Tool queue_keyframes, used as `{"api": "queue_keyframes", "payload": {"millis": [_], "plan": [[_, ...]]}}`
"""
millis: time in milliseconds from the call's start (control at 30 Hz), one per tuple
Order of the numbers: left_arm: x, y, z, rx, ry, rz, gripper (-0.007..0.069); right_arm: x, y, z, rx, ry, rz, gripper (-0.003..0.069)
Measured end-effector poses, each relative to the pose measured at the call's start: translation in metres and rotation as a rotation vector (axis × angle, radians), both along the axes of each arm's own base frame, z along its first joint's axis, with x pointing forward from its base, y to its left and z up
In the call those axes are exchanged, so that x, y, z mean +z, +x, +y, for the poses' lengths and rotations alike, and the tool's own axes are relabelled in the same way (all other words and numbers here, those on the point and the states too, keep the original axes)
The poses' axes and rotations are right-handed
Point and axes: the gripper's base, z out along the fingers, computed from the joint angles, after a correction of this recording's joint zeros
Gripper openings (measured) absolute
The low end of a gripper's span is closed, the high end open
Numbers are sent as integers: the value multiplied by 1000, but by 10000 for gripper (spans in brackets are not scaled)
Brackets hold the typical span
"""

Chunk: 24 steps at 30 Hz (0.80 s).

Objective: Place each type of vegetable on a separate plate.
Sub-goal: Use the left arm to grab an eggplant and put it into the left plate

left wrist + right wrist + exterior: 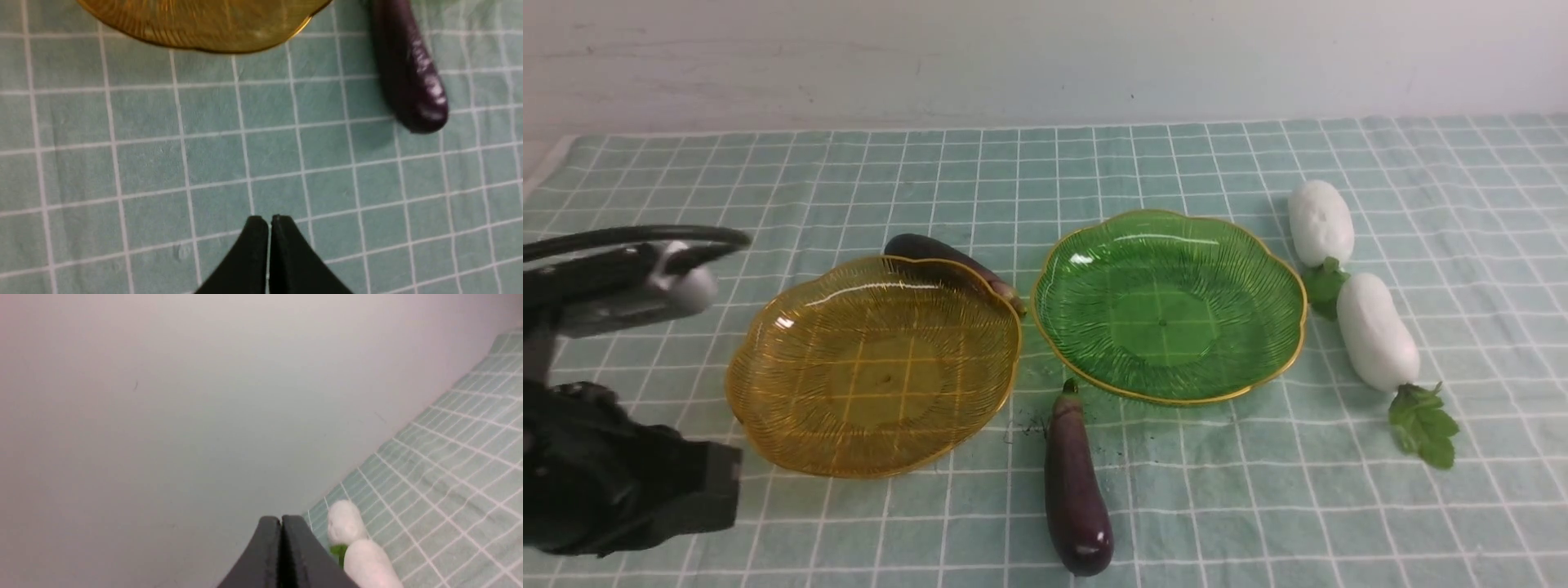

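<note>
Lying on the teal checked cloth (1176, 506) of the bench, all four vegetables are outside the dishes, so the sorting is judged not yet begun. The ribbed amber-yellow scalloped plastic plate (874, 367) and the matching translucent green plate (1168, 306) are set side by side, both bare. The near glossy dark purple eggplant (1076, 490) is laid in front of the gap between the plates. The far purple eggplant (935, 251) is tucked against the amber plate's far rim. The far plump white radish (1321, 222) and the near white radish (1374, 331) are lined end to end just right of the green plate, probably so that each kind is within one arm's reach.

The left pincer (269, 222) is clenched on nothing above bare cloth. This is shown by its wrist view, with the near eggplant and the amber rim beyond. The right pincer (281, 522), absent from the front view, is seen clenched and empty in its own view, aimed at the pale wall (163, 416) with both radishes close by. The far eggplant is shown by the front view alone.
</note>
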Motion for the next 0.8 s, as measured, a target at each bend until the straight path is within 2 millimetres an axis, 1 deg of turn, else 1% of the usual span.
{"api": "queue_keyframes", "payload": {"millis": [33,67,100,167,200,233,267,300,367,400,467,500,533,567,600,633,700,800], "plan": [[-7,11,-3,-24,8,42,-8,6,-1,4,42,-12,31,-15],[-8,13,-4,-29,9,46,-8,8,-1,4,49,-17,34,-15],[-14,24,-13,-72,23,77,-8,21,-4,9,100,-60,64,-15],[-18,37,-35,-160,49,80,-8,46,-4,16,180,-153,150,-15],[-18,42,-48,-192,56,75,-8,56,-1,19,214,-196,201,-15],[-18,45,-59,-214,60,74,-8,63,2,20,239,-227,245,-15],[-18,46,-62,-219,61,71,-8,65,2,21,246,-245,257,-15],[-17,51,-82,-251,66,64,-8,76,9,24,295,-316,337,-15],[-20,57,-111,-292,80,81,-8,90,21,27,367,-423,448,-15],[-18,61,-122,-307,84,76,-8,94,26,29,398,-461,489,-15],[-20,68,-138,-329,97,72,-8,97,32,29,426,-489,529,-15],[-23,74,-152,-348,110,70,-6,102,39,30,455,-511,566,-15],[-28,76,-156,-357,118,83,-5,102,39,31,460,-515,571,-15],[-33,87,-172,-372,124,80,13,100,45,31,481,-514,607,-15],[-31,87,-172,-372,122,76,15,100,45,31,482,-514,609,-15],[-37,94,-181,-376,124,81,41,99,47,31,489,-512,620,-15],[-47,102,-190,-380,132,97,99,99,47,32,493,-514,625,-15],[-60,112,-197,-363,139,126,220,99,47,32,495,-516,625,-15]]}}
